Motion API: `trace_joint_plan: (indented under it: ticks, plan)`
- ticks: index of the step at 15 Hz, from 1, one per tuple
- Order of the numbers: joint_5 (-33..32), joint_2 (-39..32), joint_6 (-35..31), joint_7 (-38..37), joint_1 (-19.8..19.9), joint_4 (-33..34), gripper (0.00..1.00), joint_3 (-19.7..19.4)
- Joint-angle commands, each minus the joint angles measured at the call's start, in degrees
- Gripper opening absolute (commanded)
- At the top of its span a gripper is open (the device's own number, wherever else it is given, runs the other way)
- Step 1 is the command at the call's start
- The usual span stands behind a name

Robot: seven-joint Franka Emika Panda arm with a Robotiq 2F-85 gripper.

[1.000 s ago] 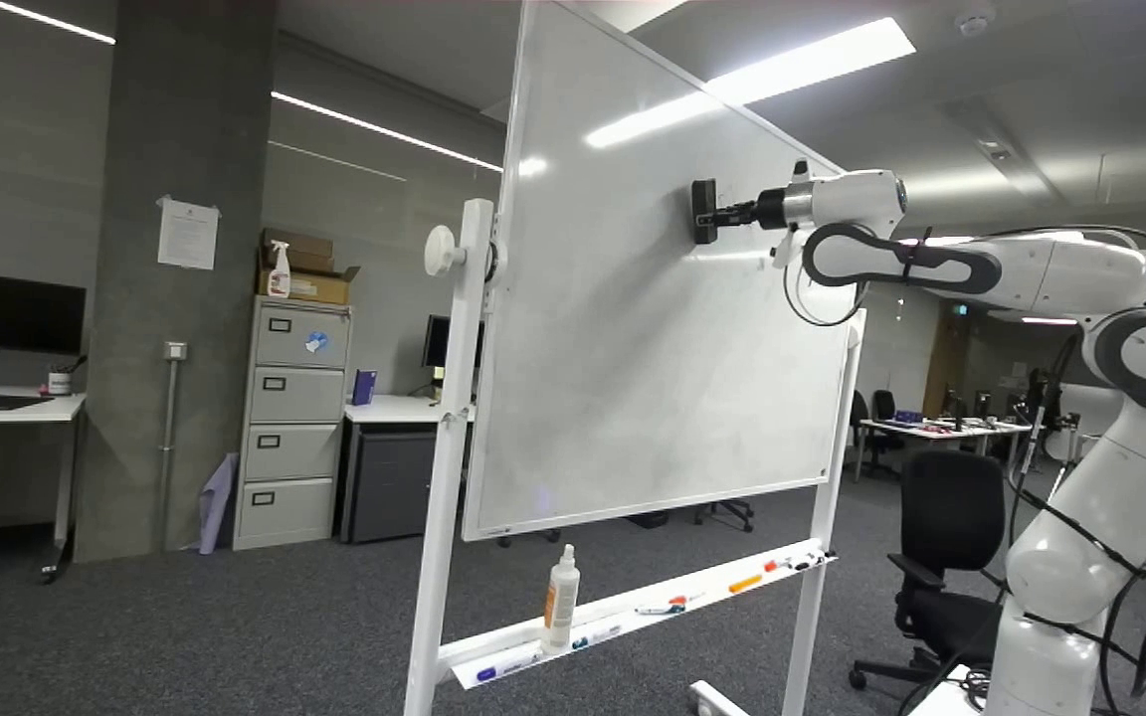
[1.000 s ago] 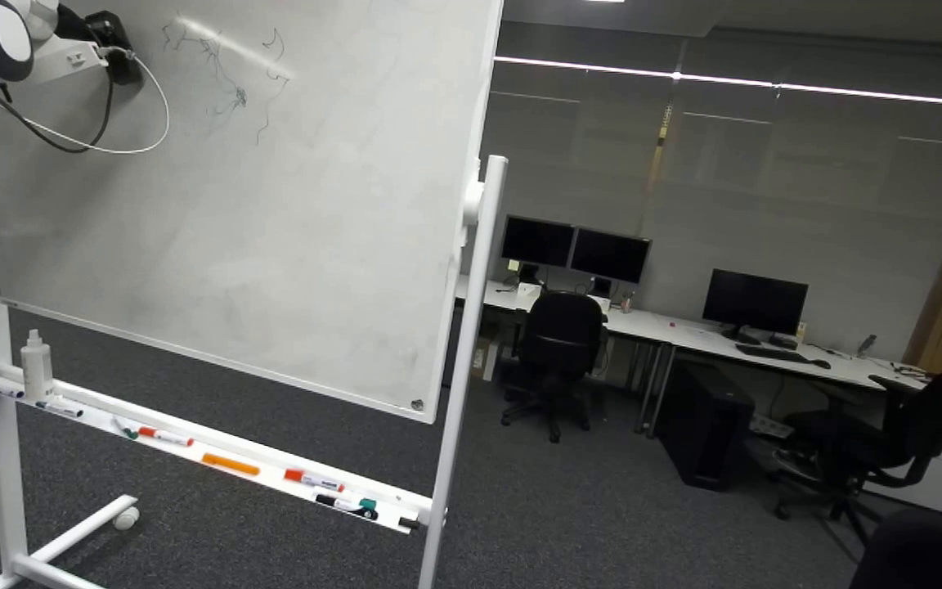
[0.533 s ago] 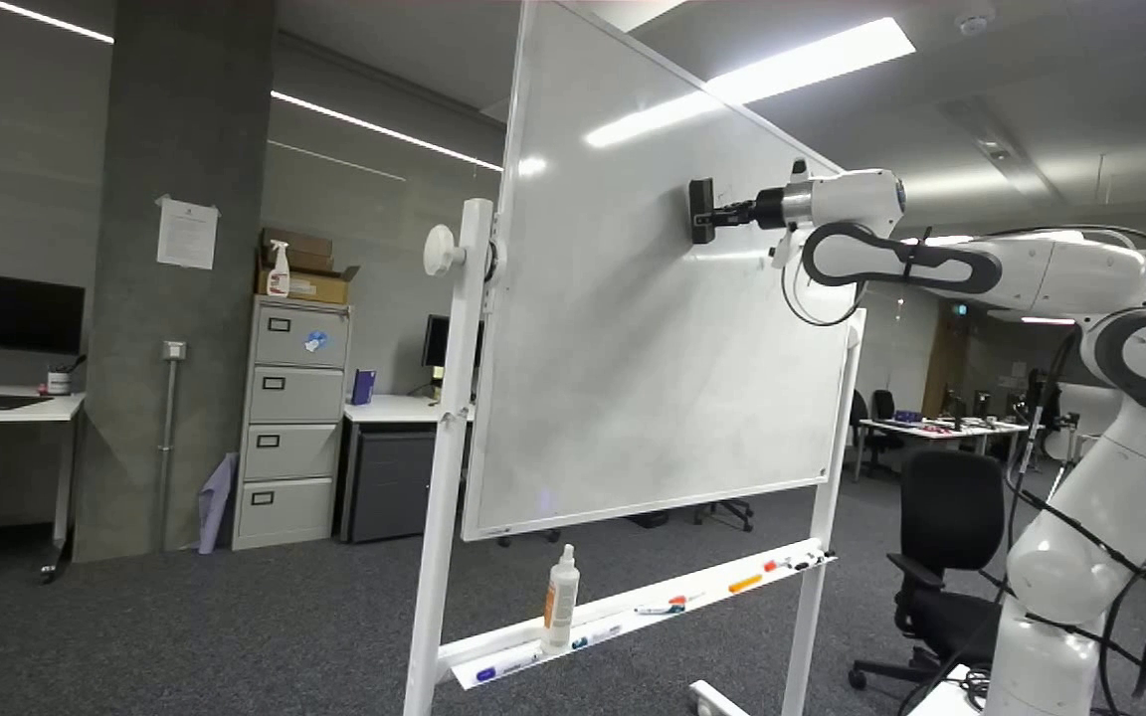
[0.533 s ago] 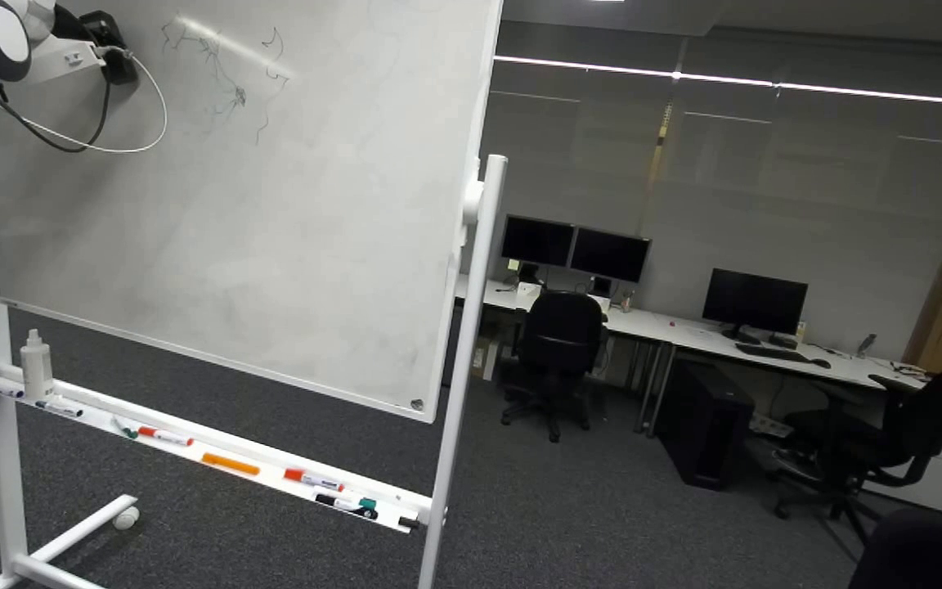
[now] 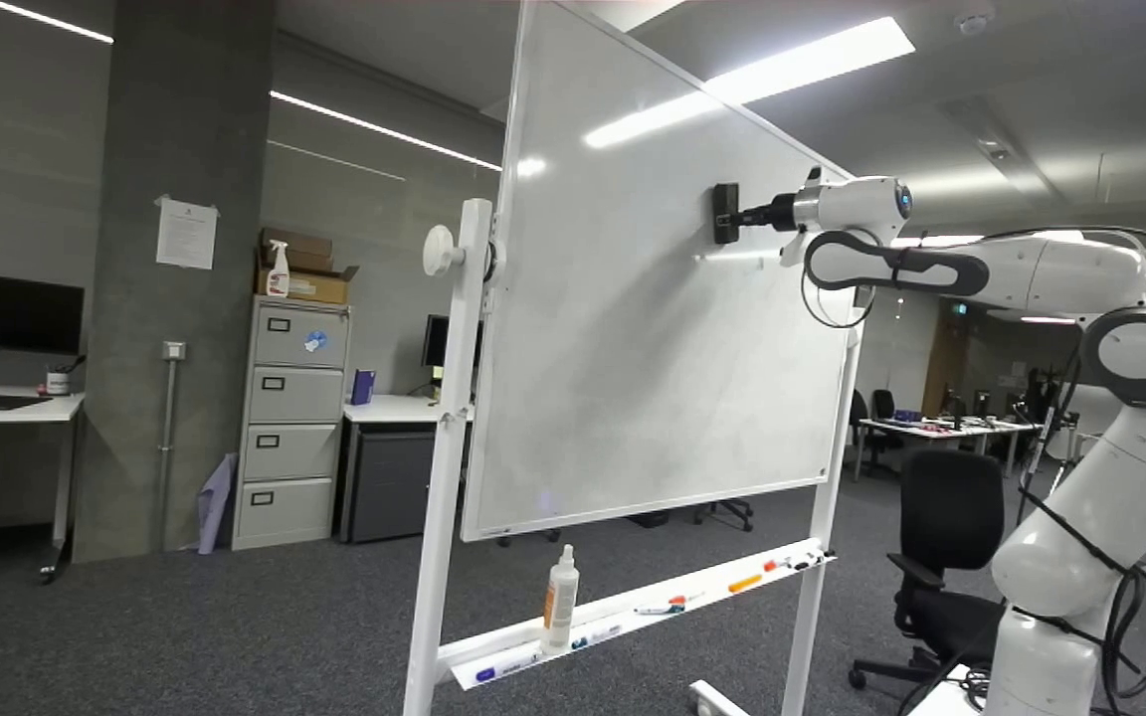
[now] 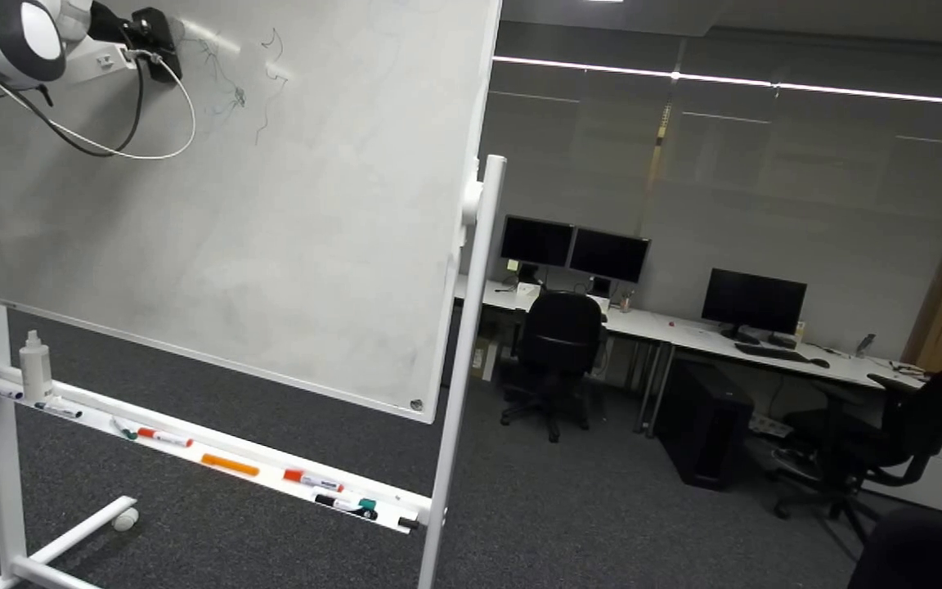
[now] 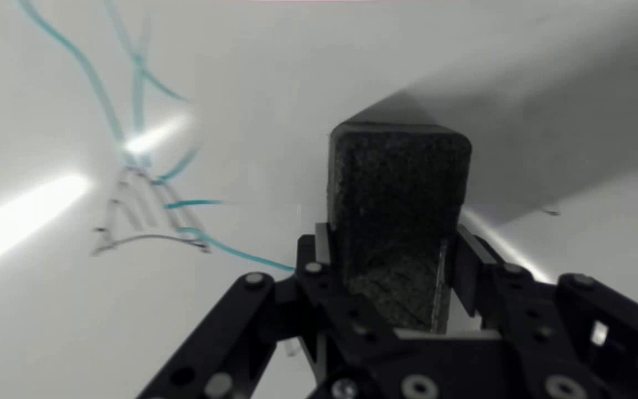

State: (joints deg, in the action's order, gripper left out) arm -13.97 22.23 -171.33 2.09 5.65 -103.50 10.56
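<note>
"So, what does the gripper [image 7: 395,252] have?"

"Evidently a dark block [image 7: 399,183], eraser-like, grasped between both fingers. It lies right of centre in the wrist view; in an exterior view the block [image 6: 168,49] is at upper left, by the whiteboard [image 6: 275,245]."

"And the step in hand?"

"Holding the block up to the board's face, I'd say, with the grasp already secured. Whether it touches the surface, I can't tell."

"What lies around it?"

"Teal lines [image 7: 94,80] at the wrist view's upper left, running down to a dark scribble [image 7: 155,236] left of centre."

"What would the next move call for?"

"A firm pinch, probably, and the block's far face squared evenly to the board, so it doesn't tilt."
</note>
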Motion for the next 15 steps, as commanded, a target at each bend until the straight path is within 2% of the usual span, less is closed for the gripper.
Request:
trace_joint_plan:
  ticks: [1, 3, 6, 15]
  plan:
    - [-2.86, -0.1, -1.57, -7.13, 9.83, 2.4, 0.3, 1.96]
    - [-2.36, -0.2, -1.35, -8.99, 12.57, 2.9, 0.3, 2.17]
    - [-0.87, -1.2, -1.25, -9.03, 12.25, 3.78, 0.3, 1.94]
    - [0.93, -5.75, 2.15, -4.07, 0.27, 8.04, 0.3, 0.51]
